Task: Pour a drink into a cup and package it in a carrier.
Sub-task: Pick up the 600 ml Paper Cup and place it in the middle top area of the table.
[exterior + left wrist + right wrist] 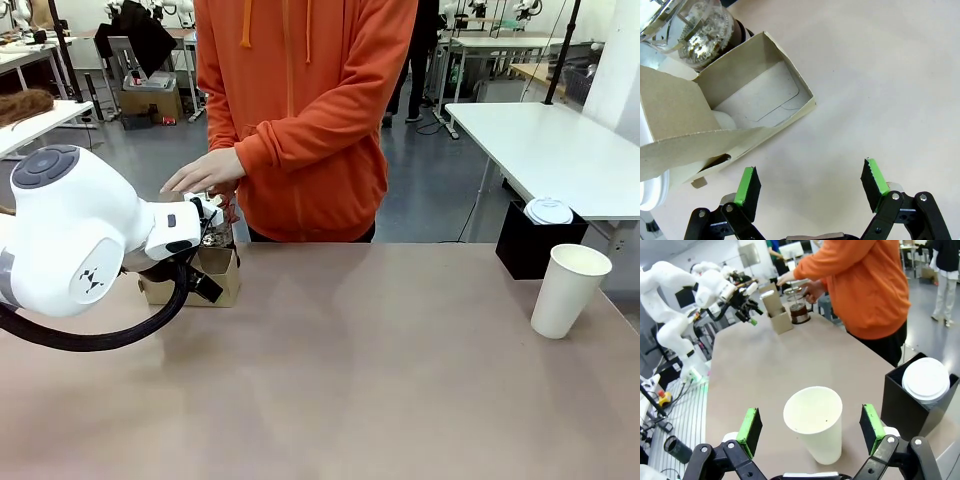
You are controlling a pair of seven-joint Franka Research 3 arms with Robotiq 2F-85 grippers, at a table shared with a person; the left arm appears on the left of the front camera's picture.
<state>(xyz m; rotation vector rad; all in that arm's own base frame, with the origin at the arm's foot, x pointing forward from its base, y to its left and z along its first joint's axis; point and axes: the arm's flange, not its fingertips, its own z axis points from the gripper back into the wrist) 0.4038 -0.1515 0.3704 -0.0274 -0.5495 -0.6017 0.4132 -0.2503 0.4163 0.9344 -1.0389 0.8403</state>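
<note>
Both my jaws stood wide open, empty. The cup (568, 290) sat unlidded near the desk's right edge, the carrier (760, 95) toward its far left corner, the pitcher (799, 310) beside it. Best, I judged: grip the cup mid-wall, gently, upright.

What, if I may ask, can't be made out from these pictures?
Left wrist view: the pitcher is cut off by the top edge; the carrier has its second pocket largely under its handle tab.
Front view: the left arm hides most of the carrier.
Right wrist view: the drink is too small to gauge its level.
</note>
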